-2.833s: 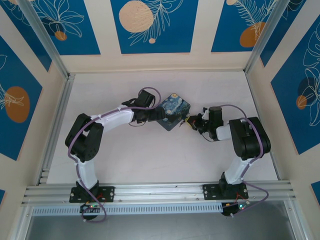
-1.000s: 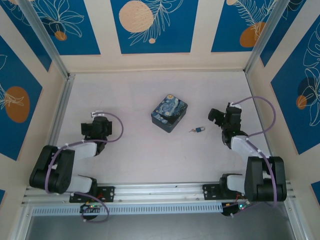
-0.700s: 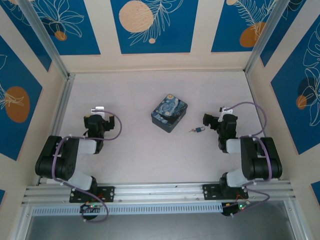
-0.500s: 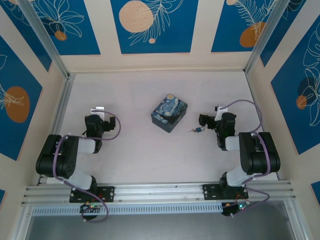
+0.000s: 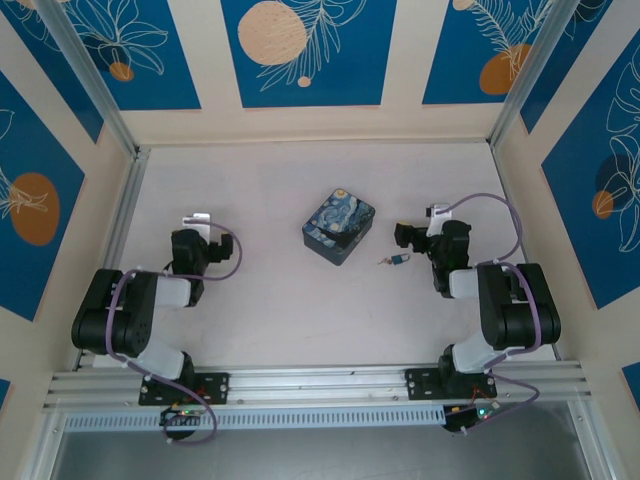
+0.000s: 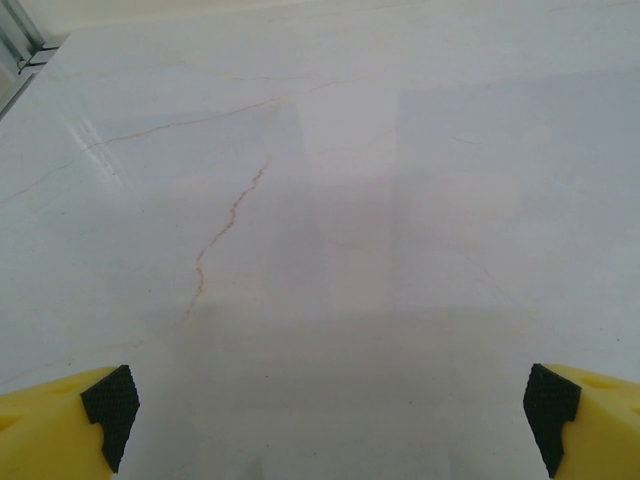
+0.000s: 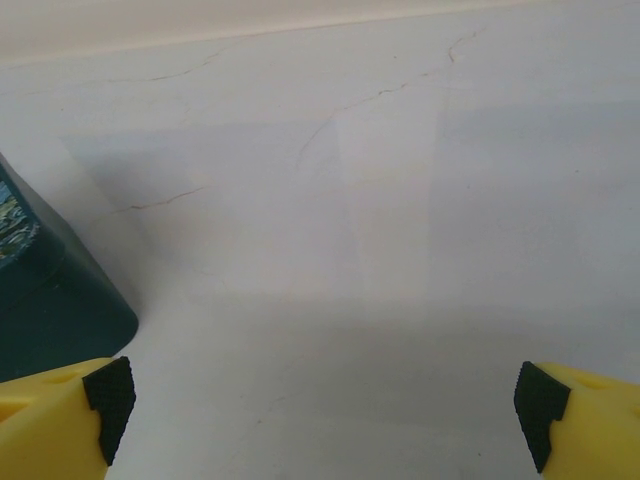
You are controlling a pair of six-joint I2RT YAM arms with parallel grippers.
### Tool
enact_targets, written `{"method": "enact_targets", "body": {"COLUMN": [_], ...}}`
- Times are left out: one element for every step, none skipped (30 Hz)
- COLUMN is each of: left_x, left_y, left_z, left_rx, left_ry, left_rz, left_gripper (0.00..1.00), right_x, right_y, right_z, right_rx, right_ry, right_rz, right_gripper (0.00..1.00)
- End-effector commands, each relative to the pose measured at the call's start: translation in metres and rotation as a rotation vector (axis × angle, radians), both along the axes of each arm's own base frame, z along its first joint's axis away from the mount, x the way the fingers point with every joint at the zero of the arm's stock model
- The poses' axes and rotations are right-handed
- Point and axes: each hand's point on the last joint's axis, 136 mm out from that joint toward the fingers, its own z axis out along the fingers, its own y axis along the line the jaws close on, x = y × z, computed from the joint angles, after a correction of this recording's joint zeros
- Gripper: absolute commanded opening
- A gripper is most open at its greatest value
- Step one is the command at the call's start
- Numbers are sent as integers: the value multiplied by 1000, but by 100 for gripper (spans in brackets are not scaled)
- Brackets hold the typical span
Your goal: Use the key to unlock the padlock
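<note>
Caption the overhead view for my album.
Tiny padlock lies on the table, right of a painted box, near the open right pincer.

Dark-blue box (image 5: 339, 225), lid painted with a swirling night sky, sits turned corner-on near the middle of the pale table (image 5: 260, 310). In the right wrist view its dark teal side comes in at the left edge. The tabletop is marbled, with a thin brownish vein (image 6: 225, 225) wandering across it. Blue wall panels (image 5: 308, 50) with orange discs and white leaf outlines ring the scene, and an aluminium rail (image 5: 320, 382) runs along the near edge.
</note>
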Motion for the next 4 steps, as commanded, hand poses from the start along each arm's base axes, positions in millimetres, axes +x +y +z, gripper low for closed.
{"method": "enact_targets", "body": {"left_x": [9,8,8,7], "left_y": [0,0,0,0], "left_z": [11,12,12,13], "left_rx": [-5,-5,-4,-4], "left_ry": [-40,-42,-45,-48], "left_rz": [-13,-14,-14,-14], "left_gripper": [100,100,100,100], "right_x": [4,4,3,3], "right_y": [1,1,1,1], "right_z": [9,10,10,10], "right_rx": [-9,-10,-11,-11], "right_ry": [-29,-32,-36,-37], "right_rz": [19,18,19,20], "right_gripper": [99,99,99,99]}}
